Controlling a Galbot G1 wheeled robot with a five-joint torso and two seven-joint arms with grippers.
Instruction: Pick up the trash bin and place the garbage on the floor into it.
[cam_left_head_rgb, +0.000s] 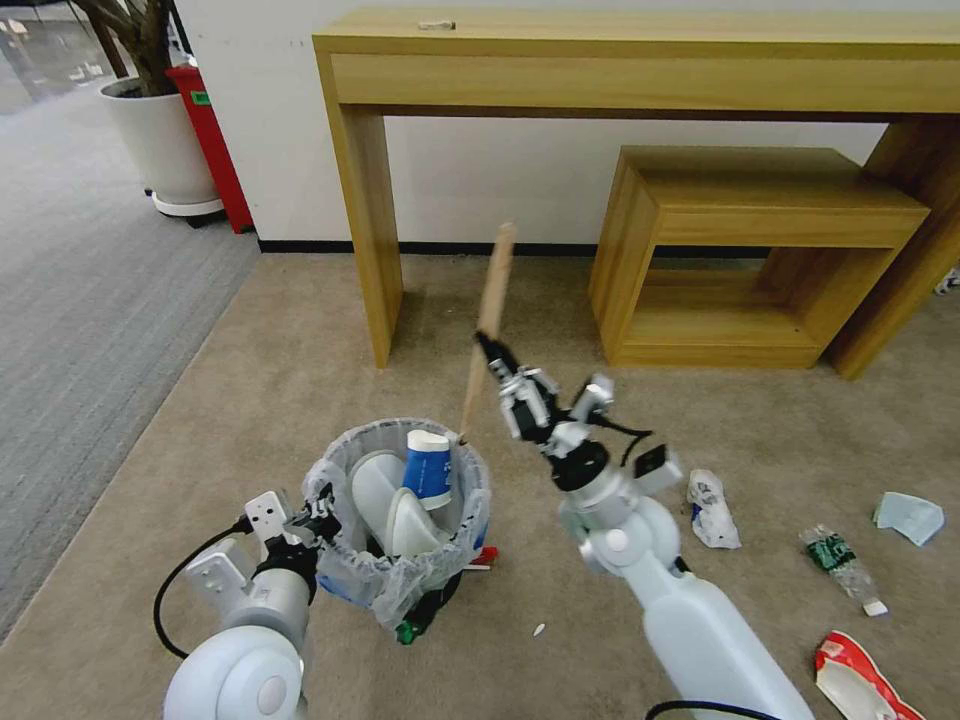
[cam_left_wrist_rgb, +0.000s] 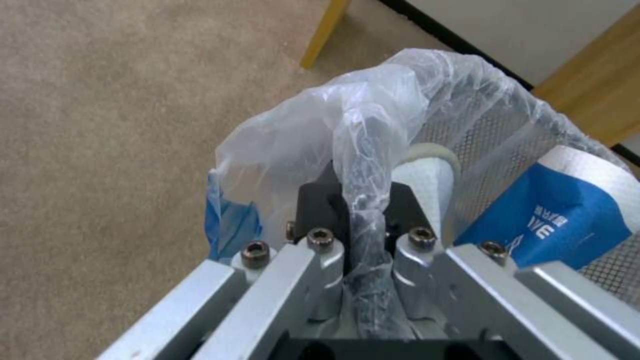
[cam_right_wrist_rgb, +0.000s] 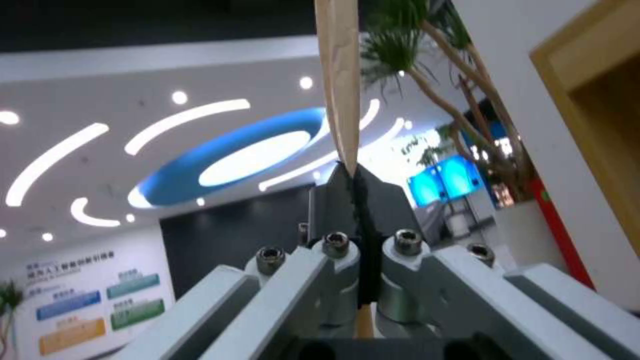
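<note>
- The floor (cam_left_head_rgb: 300, 360), beige carpet, fills most of the head view. Litter lies on it at lower right: a white bag (cam_left_head_rgb: 712, 508), a bottle (cam_left_head_rgb: 842, 566), a blue mask (cam_left_head_rgb: 908, 517) and a red wrapper (cam_left_head_rgb: 862, 683).
- The trash bin (cam_left_head_rgb: 408, 520) sits low and left of centre in the head view, its plastic liner folded over the rim. It already holds white slippers (cam_left_head_rgb: 392, 505) and a blue-white cup (cam_left_head_rgb: 428, 466).
- The left gripper (cam_left_head_rgb: 318, 520), at lower left, has its jaws clamped on the bin's bagged rim; the left wrist view shows liner (cam_left_wrist_rgb: 363, 165) bunched between them.
- The right gripper (cam_left_head_rgb: 492, 352), mid-frame, is pinched shut on a wooden stick (cam_left_head_rgb: 488, 320) that stands nearly upright, its lower tip just over the bin's far rim.
- To do this well, I judge the stick should be lowered tip-first well inside the rim before letting go; it is long and could tip out or snag the liner. The bin must be held level.
</note>
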